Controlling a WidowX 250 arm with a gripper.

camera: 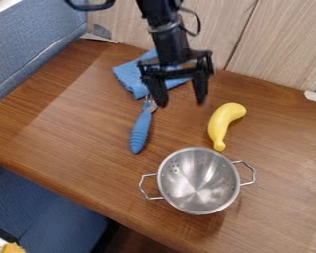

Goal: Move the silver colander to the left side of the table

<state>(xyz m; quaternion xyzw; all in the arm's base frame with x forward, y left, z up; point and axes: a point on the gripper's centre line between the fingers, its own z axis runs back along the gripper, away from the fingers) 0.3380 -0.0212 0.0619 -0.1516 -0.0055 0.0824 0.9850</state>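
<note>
One colander (198, 181) is sitting near six o'clock from our gripper (181, 95), handles (141, 186) pointing roughly nine and three, and we're holding nothing, fingers (200, 85) standing wide apart.

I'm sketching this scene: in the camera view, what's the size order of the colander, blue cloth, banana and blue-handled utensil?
1. Colander
2. Blue cloth, partly behind the gripper
3. Banana and blue-handled utensil: too close to rank; the utensil looks longer, the banana thicker.
</note>
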